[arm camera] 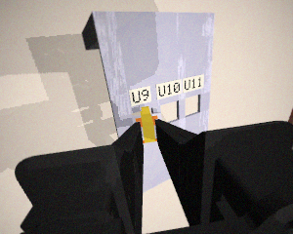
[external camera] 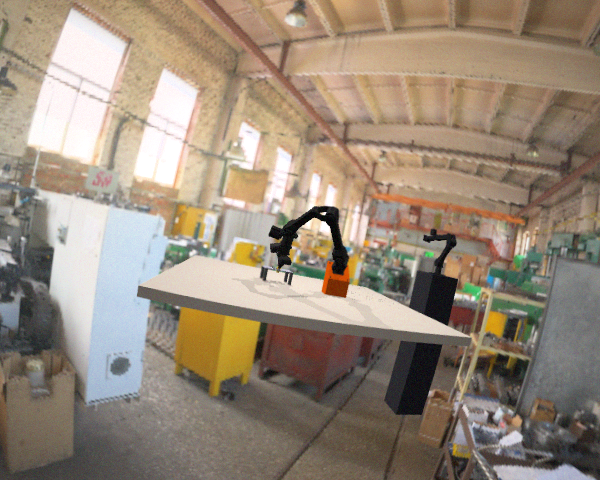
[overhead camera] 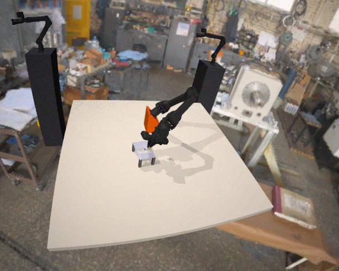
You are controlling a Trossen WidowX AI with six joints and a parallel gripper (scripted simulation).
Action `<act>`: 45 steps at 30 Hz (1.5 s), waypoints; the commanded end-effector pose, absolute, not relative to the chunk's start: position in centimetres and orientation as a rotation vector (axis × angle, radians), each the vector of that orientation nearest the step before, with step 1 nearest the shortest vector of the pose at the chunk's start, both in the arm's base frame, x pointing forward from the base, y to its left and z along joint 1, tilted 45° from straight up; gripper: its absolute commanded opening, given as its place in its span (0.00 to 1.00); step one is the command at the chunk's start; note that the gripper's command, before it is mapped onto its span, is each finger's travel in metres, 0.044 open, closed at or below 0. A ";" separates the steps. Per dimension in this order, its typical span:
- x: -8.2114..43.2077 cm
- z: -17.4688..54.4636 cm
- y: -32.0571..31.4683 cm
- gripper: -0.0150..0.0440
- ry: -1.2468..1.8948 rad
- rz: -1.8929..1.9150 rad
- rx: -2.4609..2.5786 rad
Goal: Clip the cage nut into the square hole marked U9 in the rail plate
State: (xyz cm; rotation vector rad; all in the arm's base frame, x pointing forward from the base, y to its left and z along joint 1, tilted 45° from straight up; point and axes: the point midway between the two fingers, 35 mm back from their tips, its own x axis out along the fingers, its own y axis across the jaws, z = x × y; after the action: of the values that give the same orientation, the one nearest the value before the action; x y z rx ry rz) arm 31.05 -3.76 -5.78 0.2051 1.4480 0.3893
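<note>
Cage nut (arm camera: 147, 128) pinched at the U9 hole
The tool (overhead camera: 148, 147) (external camera: 279, 267) (arm camera: 147, 126) grips it just below the U9 label (arm camera: 141, 95) on the rail plate (arm camera: 186, 54).

Arm (overhead camera: 179, 112) (external camera: 336, 237) is matte black throughout: slim, straight-edged links, chunky blocky joint housings, and a bulky cluster of dark lumps around the wrist, with a bright orange, flat-faced, box-like base (overhead camera: 149, 122) (external camera: 335, 284) as the only strong colour on the body. Tool (overhead camera: 148, 145) (external camera: 279, 267) (arm camera: 147, 126) is black too, two mirrored pieces with broad, round-cornered outer bodies narrowing to wedge-like angular fingers, faceted faces catching a faint grey sheen, plus a round dark detail low on the right side of the wrist view; finer screws or markings too small to tell.
</note>
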 end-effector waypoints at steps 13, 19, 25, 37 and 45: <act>30.9 -5.7 -3.5 0.30 1.454 0.368 0.190; 30.9 -5.7 -3.4 0.30 1.455 0.362 0.184; 30.9 -5.7 -3.3 0.30 1.455 0.354 0.177; 30.9 -5.6 -3.1 0.30 1.456 0.339 0.164; 30.9 -5.5 -3.0 0.30 1.457 0.327 0.154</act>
State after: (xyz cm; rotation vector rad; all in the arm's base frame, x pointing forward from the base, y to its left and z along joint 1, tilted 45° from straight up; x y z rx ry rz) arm 30.92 -3.15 -5.53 0.1608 1.4530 0.3385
